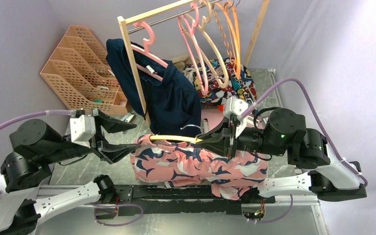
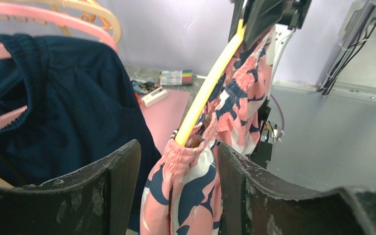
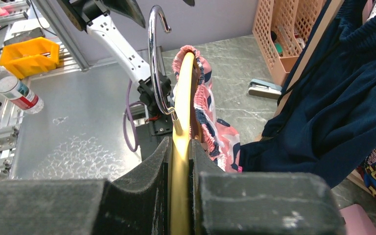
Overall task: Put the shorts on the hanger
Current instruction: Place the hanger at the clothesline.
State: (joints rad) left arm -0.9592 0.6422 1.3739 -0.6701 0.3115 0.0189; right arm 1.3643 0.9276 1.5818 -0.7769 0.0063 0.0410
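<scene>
The pale yellow hanger (image 1: pixel 175 138) is held level above the table, and its silver hook (image 3: pixel 154 63) points up. My right gripper (image 1: pixel 210 140) is shut on the hanger's bar (image 3: pixel 180 161) near the hook. The salmon-pink shorts (image 1: pixel 196 165) with navy and white blotches hang from the hanger, with the waistband pulled over its far end (image 2: pixel 188 147). My left gripper (image 1: pixel 128 138) is open at that end. Its fingers (image 2: pixel 110 186) stand on either side of the hanging shorts (image 2: pixel 196 191), with a gap on the left side.
A wooden rack (image 1: pixel 129 58) stands behind, with pink and orange hangers (image 1: pixel 210 39) and a navy garment (image 1: pixel 174 98) close to the left of the hanger. An orange file organiser (image 1: pixel 78 68) is at back left. Cartoon-print cloth (image 1: pixel 230 81) and a pink board (image 2: pixel 166 110) lie beyond.
</scene>
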